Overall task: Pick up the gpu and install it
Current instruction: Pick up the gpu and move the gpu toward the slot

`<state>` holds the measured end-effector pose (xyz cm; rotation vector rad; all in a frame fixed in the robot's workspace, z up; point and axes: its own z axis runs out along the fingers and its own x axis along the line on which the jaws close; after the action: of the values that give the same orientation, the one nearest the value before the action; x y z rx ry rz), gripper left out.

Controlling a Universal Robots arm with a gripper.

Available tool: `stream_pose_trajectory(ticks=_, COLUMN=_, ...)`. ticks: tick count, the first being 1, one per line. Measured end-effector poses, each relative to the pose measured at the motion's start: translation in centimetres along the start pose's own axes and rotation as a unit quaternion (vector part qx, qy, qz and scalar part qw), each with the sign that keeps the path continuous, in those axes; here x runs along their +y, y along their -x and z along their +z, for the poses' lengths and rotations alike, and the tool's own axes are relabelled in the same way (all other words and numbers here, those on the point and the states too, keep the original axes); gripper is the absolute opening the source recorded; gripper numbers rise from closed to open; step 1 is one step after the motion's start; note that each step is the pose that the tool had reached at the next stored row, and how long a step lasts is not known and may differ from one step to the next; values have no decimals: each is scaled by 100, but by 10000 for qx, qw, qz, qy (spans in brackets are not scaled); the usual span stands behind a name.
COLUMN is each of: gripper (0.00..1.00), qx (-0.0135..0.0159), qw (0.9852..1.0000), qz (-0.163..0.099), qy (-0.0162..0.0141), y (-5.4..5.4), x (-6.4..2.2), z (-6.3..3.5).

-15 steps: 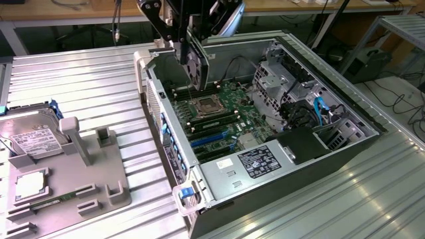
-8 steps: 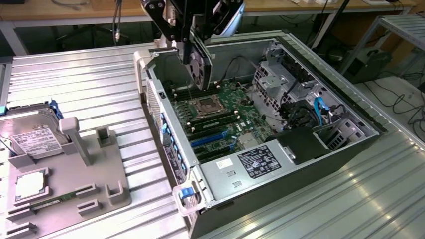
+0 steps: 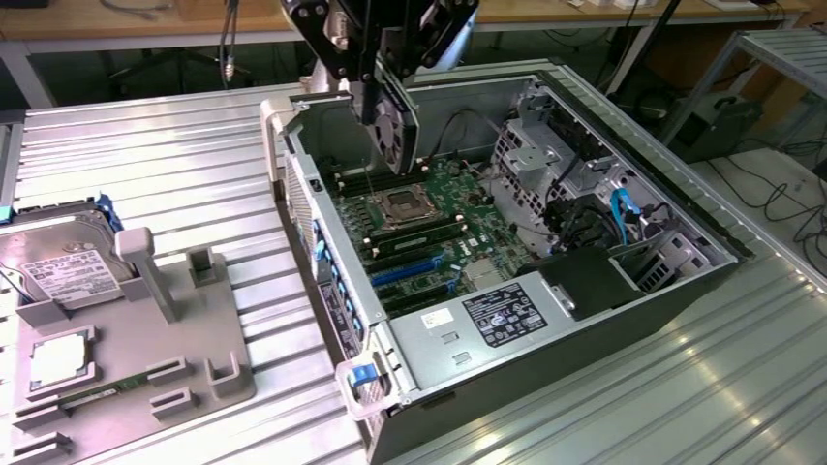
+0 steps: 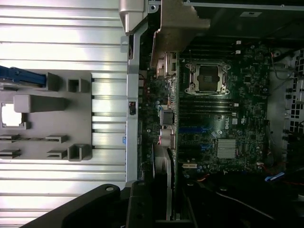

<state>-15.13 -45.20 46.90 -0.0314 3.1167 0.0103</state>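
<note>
We see the tool [image 3: 378,60] clamped on the top edge of the graphics card [image 3: 391,121], its jaws narrowed onto the thin board. The card hangs upright straight below the tool, and its black fan face shows in the exterior view. It is in the air over the open computer case [image 3: 588,363], which lies on its side on the ribbed metal worktop [image 3: 168,145]. The card's lower edge is above the motherboard [image 3: 446,228] and apart from it.

Off to the side of the card and well ahead of the tool we see the processor socket [image 3: 398,203]. The blue slots [image 3: 407,271] lie nearer the tool than the socket does. In the wrist view we look down the card edge-on, with its silver bracket [image 4: 178,23] at the far end from the tool, close to the case's rear wall. There the card lines up over the strip of board between that wall and the socket.

Well apart from the tool, toward the exterior view's left, a grey holder [image 3: 181,320] sits on the worktop beside the case. A hard drive [image 3: 72,271] with a white label rests in it
</note>
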Motion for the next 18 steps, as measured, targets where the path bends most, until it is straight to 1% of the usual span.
stream_pose_trajectory(ticks=6, gripper=28, qx=0, qw=10000, qz=0, qy=0, y=43, x=0, z=1)
stream_pose_trajectory(ticks=18, gripper=28, qx=0, qw=10000, qz=0, qy=0, y=165, x=-3, z=4)
